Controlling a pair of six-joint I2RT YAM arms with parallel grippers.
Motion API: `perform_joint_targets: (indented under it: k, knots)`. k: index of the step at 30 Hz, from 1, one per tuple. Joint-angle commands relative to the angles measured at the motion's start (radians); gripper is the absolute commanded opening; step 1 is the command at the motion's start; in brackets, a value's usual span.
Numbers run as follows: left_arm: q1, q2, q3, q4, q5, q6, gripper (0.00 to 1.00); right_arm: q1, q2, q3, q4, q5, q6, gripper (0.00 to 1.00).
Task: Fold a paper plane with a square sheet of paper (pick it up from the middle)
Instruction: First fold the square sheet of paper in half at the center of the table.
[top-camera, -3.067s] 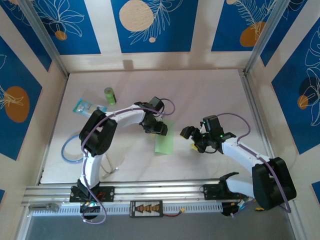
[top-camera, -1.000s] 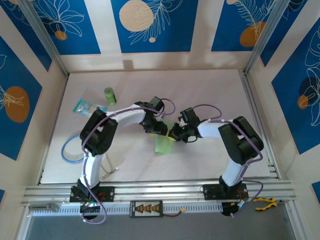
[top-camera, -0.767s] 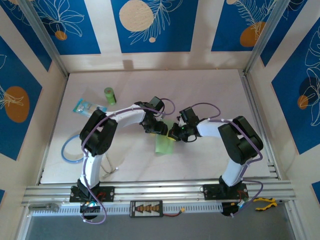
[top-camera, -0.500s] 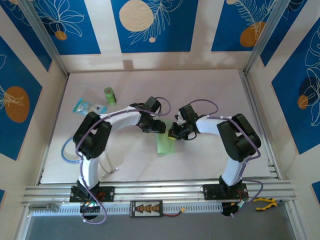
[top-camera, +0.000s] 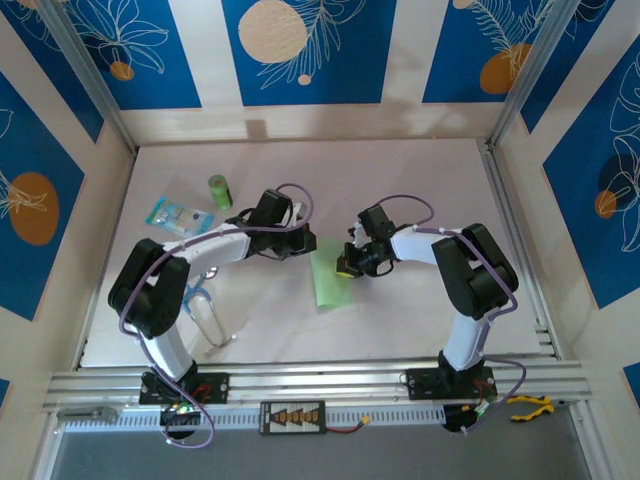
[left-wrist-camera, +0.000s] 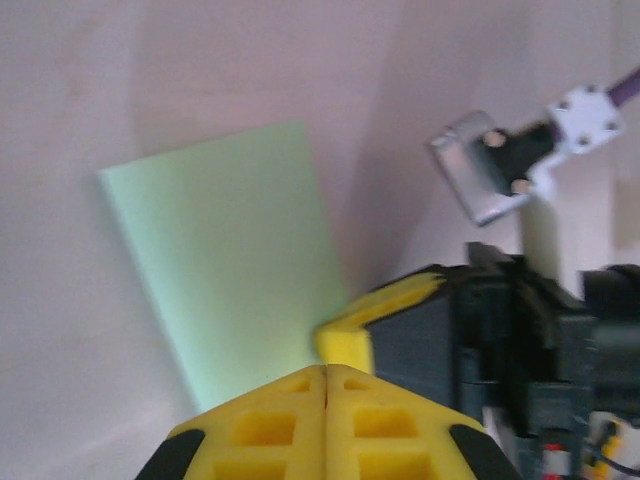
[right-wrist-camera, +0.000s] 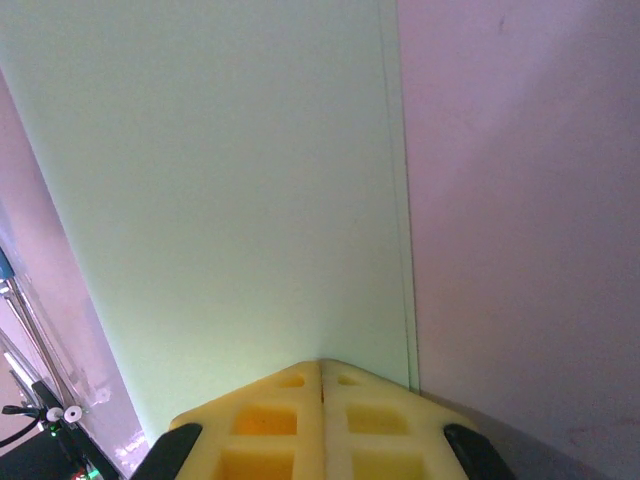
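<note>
Now, the right gripper (right-wrist-camera: 322, 366) has its jaws pressed together, tips low over one end of the paper (right-wrist-camera: 220, 190), which stretches flat ahead of it (a doubled edge runs along its right side). The left gripper (left-wrist-camera: 326, 372), likewise closed and empty, sits just beside the paper's corner, facing the right gripper.

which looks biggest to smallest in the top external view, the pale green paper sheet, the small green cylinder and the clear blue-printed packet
1. pale-green paper sheet: largest, even with its far end partly covered.
2. clear blue-printed packet: somewhat smaller, though the gap is not wide.
3. small green cylinder: clearly smallest.
</note>
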Motion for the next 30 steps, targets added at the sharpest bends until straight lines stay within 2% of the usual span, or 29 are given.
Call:
perform_joint_targets:
  k: [1,7,13,24,27,30]
  knots:
    - [0.002,0.047,-0.027,0.175,0.136,-0.090,0.00,-0.011,0.045,-0.036,-0.089,0.101,0.010,0.00]
    - [-0.002,0.103,-0.073,0.234,0.160,-0.117,0.00,-0.010,0.038,-0.043,-0.087,0.104,0.018,0.00]
    - [-0.003,0.119,-0.107,0.206,0.135,-0.082,0.00,-0.010,0.037,-0.047,-0.087,0.106,0.023,0.00]
    - [-0.004,0.151,-0.160,0.090,0.004,0.037,0.00,-0.008,0.027,-0.065,-0.077,0.109,0.035,0.00]
    - [-0.005,0.112,-0.181,0.077,-0.040,0.041,0.00,-0.006,0.025,-0.068,-0.078,0.112,0.040,0.00]
    - [-0.007,0.060,-0.162,0.065,-0.034,0.030,0.00,-0.005,0.016,-0.073,-0.078,0.118,0.047,0.00]
